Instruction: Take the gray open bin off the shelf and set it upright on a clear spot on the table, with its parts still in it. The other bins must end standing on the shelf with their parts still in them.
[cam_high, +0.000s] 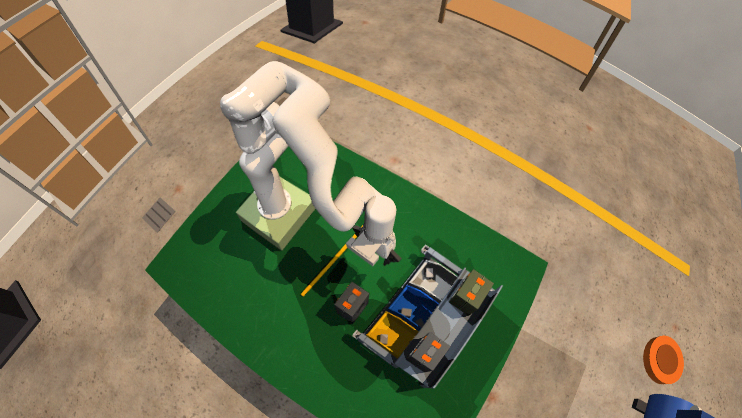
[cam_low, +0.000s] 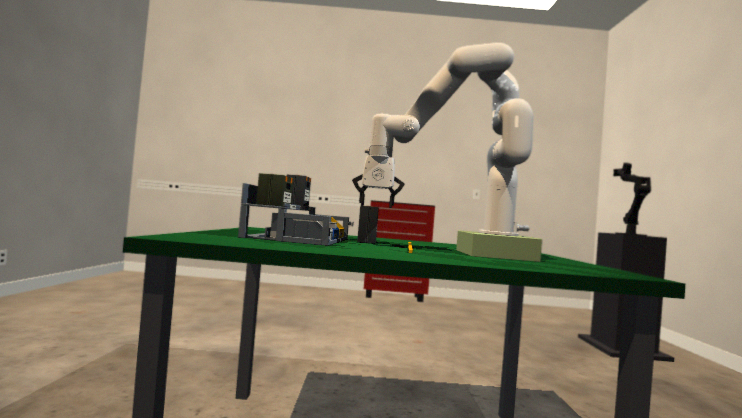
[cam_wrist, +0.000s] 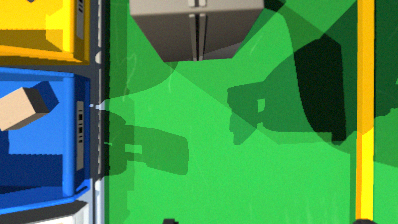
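The gray open bin (cam_high: 435, 277) sits on the shelf's (cam_high: 430, 316) lower level at the far end, with a small part (cam_high: 430, 271) in it. Next to it stand a blue open bin (cam_high: 415, 306) and a yellow open bin (cam_high: 392, 333), each with a tan block inside. The blue bin (cam_wrist: 40, 145) and the yellow bin (cam_wrist: 40, 30) also show in the wrist view. My gripper (cam_high: 386, 255) is open and empty. It hovers above the table in front of the shelf, near the gray bin's end, and shows in the side view (cam_low: 377, 199).
Two closed boxes with orange latches (cam_high: 475, 290) (cam_high: 428, 352) stand on the shelf's upper level. A third dark closed box (cam_high: 352, 301) stands on the table in front of the shelf. A yellow strip (cam_high: 328, 266) lies on the table. The arm's base block (cam_high: 275, 215) is behind.
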